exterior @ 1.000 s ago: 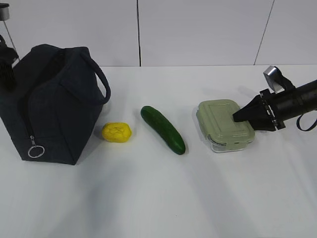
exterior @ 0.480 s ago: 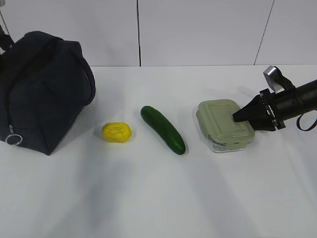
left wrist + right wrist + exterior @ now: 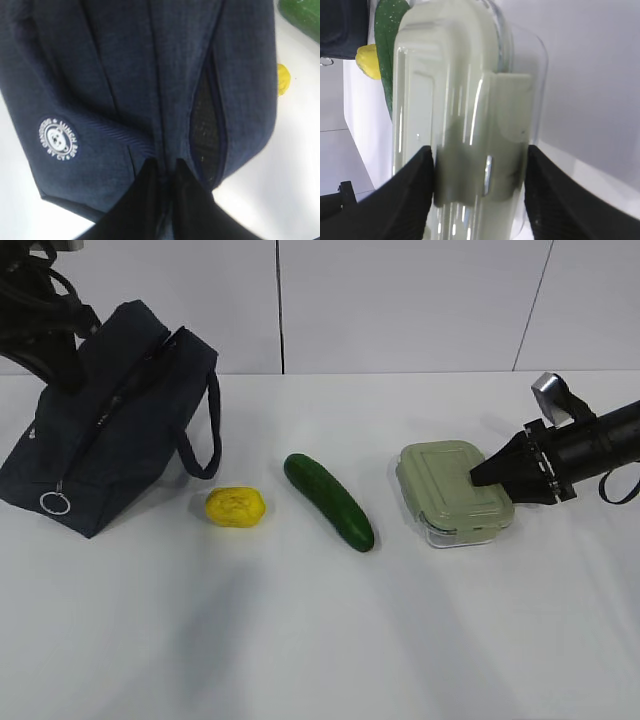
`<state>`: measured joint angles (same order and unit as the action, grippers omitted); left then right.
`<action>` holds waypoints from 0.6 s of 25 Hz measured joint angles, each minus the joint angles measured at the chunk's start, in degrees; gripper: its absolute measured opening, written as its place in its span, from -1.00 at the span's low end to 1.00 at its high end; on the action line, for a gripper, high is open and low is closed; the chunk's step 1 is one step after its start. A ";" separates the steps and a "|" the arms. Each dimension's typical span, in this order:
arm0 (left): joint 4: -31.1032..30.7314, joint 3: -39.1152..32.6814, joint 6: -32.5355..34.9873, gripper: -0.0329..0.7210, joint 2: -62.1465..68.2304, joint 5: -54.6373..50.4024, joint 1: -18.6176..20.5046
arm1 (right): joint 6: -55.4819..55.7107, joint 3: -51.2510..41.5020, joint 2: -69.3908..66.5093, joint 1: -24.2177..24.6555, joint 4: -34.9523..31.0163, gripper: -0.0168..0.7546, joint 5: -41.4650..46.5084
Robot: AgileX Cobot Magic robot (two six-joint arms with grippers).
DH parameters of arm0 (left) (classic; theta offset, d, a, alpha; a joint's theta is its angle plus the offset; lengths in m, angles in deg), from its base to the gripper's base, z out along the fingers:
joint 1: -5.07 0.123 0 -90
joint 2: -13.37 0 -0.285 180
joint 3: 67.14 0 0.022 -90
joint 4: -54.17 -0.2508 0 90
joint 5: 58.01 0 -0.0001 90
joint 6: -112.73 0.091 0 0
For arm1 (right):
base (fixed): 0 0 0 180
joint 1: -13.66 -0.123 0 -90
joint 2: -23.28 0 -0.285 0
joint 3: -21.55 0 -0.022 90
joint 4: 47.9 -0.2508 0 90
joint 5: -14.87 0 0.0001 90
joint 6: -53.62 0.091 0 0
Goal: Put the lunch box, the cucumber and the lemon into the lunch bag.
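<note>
Two grippers engaged, left gripper [image 3: 165, 172] pinched shut on dark navy fabric lunch bag [image 3: 100, 420] tilted upper left, right gripper [image 3: 477, 187] clamped across sage-lidded clear glass lunch box [image 3: 455, 490] right of centre, dark green cucumber [image 3: 328, 500] and lumpy yellow lemon [image 3: 236, 506] mid-frame on white table [image 3: 320, 640].

At the upper left, the lunch bag [image 3: 110, 420] is dark navy, with a silver ring pull [image 3: 54, 503] and a small white round logo [image 3: 58, 138]. The lemon [image 3: 236, 507] is bright yellow. The cucumber [image 3: 329, 501] in the middle is dark green and plain. At right, the lunch box [image 3: 455, 490] has a pale sage-green lid over clear glass. The table [image 3: 320, 640] is white.
</note>
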<state>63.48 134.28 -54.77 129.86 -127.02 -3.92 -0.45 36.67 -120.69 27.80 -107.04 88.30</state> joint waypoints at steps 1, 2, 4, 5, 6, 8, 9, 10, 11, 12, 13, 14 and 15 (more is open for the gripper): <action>0.00 0.00 0.00 -0.87 0.00 -0.01 -0.22 | 0.00 0.00 0.00 0.00 0.00 0.12 0.00; 0.00 0.00 0.00 -0.87 0.00 0.13 -0.23 | 0.00 0.00 0.00 0.00 0.00 0.12 0.00; 0.00 0.00 -0.12 -0.87 0.00 0.13 -0.23 | 0.00 0.00 0.00 0.00 0.00 0.12 0.00; -0.08 0.00 -0.26 -0.87 0.00 0.13 -0.23 | 0.00 0.00 0.00 0.00 0.00 0.12 0.00; -0.08 0.00 -0.36 -0.87 0.00 0.13 -0.23 | 0.00 0.00 0.00 0.00 0.00 0.12 0.00; -0.12 0.00 -0.40 -0.87 0.00 0.13 -0.23 | 0.00 0.00 0.00 0.00 -0.10 0.12 0.00; -0.12 0.00 -0.50 -0.87 0.00 0.13 -0.23 | 0.00 0.00 0.00 0.00 -0.10 0.12 0.00; -0.12 0.00 -0.50 -0.87 0.00 0.13 -0.23 | 0.00 0.00 0.00 0.00 -0.10 0.11 0.00; -0.12 0.00 -0.50 -0.87 0.00 0.13 -0.23 | 0.00 0.00 0.00 0.00 -0.18 0.11 0.00; -0.12 0.00 -0.50 -0.87 0.00 0.13 -0.23 | 0.00 0.00 0.00 0.00 -0.18 0.10 0.00; -0.12 0.00 -0.50 -0.87 0.00 0.13 -0.23 | 0.13 0.00 0.00 0.00 -0.22 0.08 0.00; -0.22 0.00 -0.50 -0.87 0.00 0.13 -0.23 | 0.22 0.00 0.00 0.00 -0.32 0.06 0.00; -0.34 0.00 -0.50 -0.87 0.00 0.13 -0.23 | 0.22 0.00 0.00 0.00 -0.43 0.04 0.00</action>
<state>63.15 134.28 -55.27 129.86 -126.89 -4.14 -0.23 36.67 -120.69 27.80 -107.48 88.30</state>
